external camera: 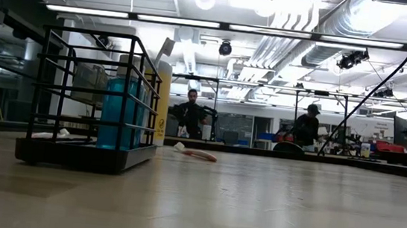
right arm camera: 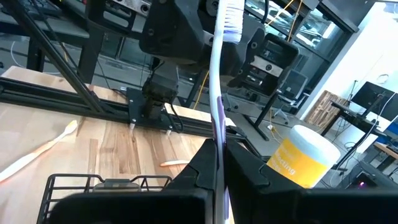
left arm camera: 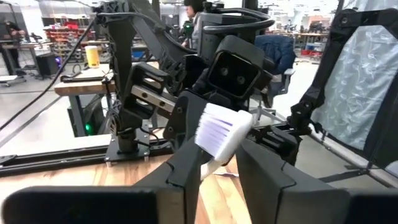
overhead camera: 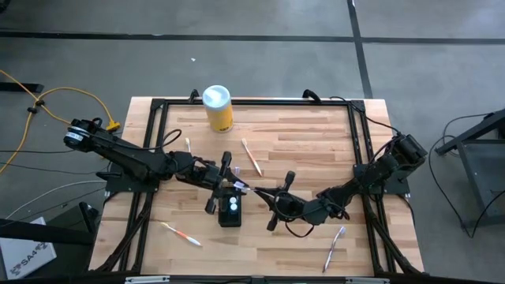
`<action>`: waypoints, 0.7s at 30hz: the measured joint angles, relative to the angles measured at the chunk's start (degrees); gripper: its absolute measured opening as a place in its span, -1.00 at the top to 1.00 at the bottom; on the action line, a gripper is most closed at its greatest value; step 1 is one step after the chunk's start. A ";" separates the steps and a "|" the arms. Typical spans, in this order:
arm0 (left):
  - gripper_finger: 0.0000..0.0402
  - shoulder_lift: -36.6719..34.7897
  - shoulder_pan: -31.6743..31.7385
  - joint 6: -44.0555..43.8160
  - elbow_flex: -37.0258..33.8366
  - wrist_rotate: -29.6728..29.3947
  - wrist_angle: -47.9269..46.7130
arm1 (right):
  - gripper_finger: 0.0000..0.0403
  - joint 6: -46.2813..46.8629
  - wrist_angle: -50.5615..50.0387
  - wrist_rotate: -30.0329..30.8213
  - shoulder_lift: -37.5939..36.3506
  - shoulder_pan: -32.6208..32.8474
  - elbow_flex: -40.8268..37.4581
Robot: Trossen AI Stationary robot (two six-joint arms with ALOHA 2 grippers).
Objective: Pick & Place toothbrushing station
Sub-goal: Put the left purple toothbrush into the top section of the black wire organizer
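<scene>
The toothbrushing station (overhead camera: 230, 211), a small black holder, stands on the table (overhead camera: 308, 142) near its middle, toward the front edge, and both arms meet just above and beside it. The right tool (right arm camera: 219, 163) is pressed together on the handle of a white toothbrush (right arm camera: 217, 93), which stands up between its fingers with the bristle head on top. The left tool (left arm camera: 219, 167) faces it from the other side with its fingers spread around that same bristled head (left arm camera: 219, 129), not clearly squeezing it. This looks like a handover or a two-handed alignment of the brush before it goes into the holder. The next move seems to call for lining the handle end up over one of the holes in the holder's top and lowering it straight, with only one tool keeping hold. Other toothbrushes (overhead camera: 252, 156) lie scattered on the table, and a yellow canister with a white lid (overhead camera: 218, 108) stands near the far edge, well apart from the work.
</scene>
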 joint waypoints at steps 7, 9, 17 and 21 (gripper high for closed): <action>0.86 0.00 0.00 0.00 0.00 -0.96 0.17 | 0.96 -0.02 0.02 0.00 0.00 -0.09 0.00; 0.94 0.00 0.02 0.00 0.00 -0.87 0.19 | 0.96 -0.04 0.02 0.08 0.02 -0.09 0.00; 0.96 0.00 0.02 0.84 0.00 -0.92 0.34 | 0.83 -0.55 0.02 -0.27 0.02 -0.09 0.00; 0.96 0.00 0.00 0.39 0.00 -0.87 0.32 | 0.69 -1.38 0.11 0.25 0.02 -0.07 0.02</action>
